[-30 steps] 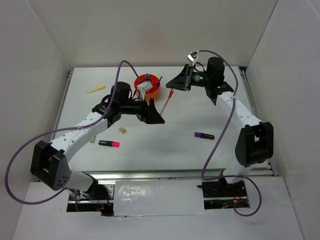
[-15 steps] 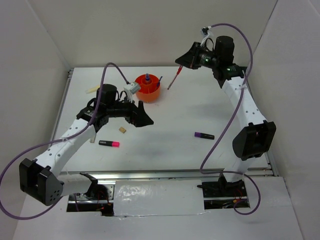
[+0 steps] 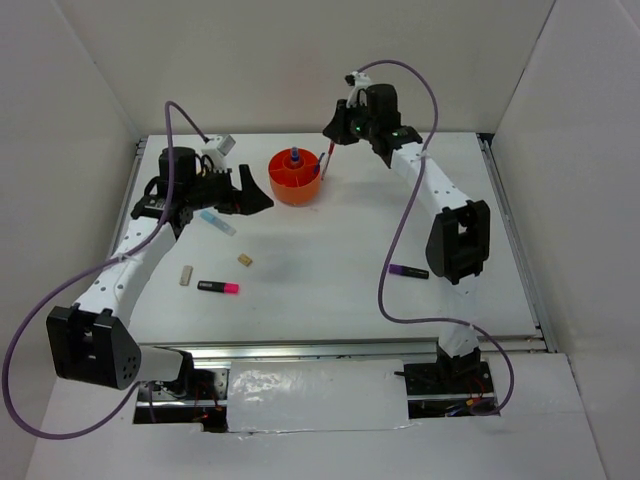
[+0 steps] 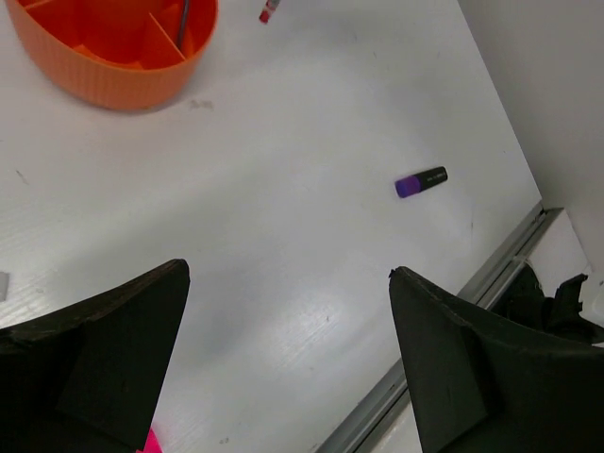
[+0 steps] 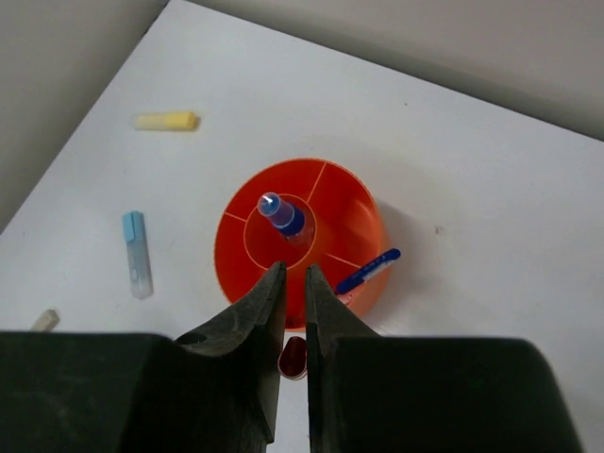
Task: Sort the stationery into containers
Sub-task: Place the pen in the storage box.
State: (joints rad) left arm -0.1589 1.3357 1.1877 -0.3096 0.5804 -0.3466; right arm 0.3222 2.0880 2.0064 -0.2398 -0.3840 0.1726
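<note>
While the right arm stretches to the far side of the tabletop (image 3: pixel 330 300), its fingers (image 5: pixel 269 302) are pressed together on the red pen (image 3: pixel 326 165), pinching it near the top. The pen hangs tilted, its lower end right at the near-right rim of the orange pot (image 3: pixel 300 190); whether it touches the rim, I cannot tell. Inside the pot, the blue-capped clear bottle (image 3: pixel 295 157) stands in the central tube, and the blue pen (image 5: pixel 370 272) leans in an outer compartment.

Over to the left arm: its fingers (image 4: pixel 123 330) are spread wide with nothing between them, hovering above bare tabletop just left of the pot.

Loose on the tabletop, the blue strip (image 3: pixel 216 222) lies near the left arm. Two tan erasers (image 3: pixel 245 260) and the pink-black highlighter (image 3: pixel 218 287) sit nearer the front. The purple-black marker (image 3: pixel 408 271) is well apart on the right. The yellow stick (image 5: pixel 165 121) lies far left of the pot.
</note>
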